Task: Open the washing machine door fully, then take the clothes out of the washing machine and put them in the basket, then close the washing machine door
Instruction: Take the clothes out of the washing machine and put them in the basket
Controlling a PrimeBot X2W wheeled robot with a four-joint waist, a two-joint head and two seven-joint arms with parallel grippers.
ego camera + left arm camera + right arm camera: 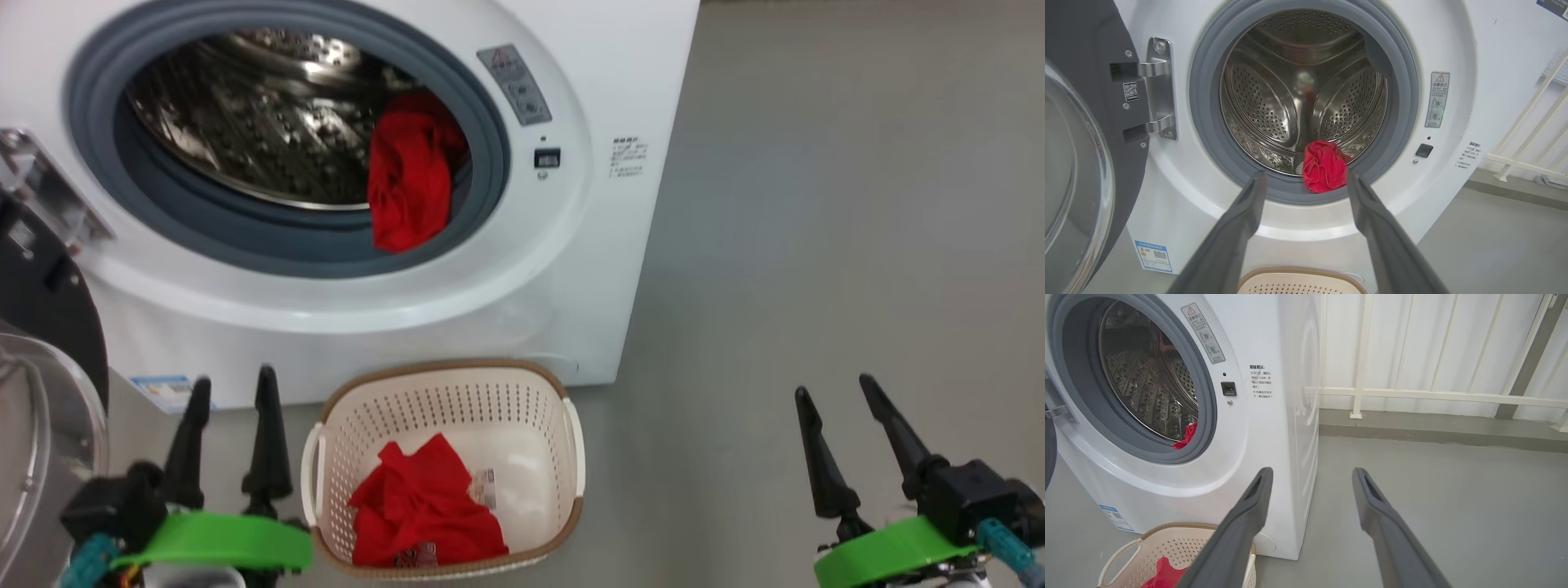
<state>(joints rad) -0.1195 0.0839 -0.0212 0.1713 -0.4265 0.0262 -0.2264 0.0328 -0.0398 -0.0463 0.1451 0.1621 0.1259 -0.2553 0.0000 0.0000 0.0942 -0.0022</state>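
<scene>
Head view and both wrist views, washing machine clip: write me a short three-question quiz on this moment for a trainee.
1. True or false: the washing machine door stands open.
2. The red garment left in the washing machine lies: A, on the floor; B, at the mouth of the drum, over the grey ring; C, on the machine's top.
3. Fill in: the left pincer and right pincer are both ___.
Key: 1 true; 2 B; 3 open.

Warning-triangle sticker (1437, 100) on washing machine (1180, 200); QR label (1130, 91) on door (1081, 49); print illegible.
</scene>
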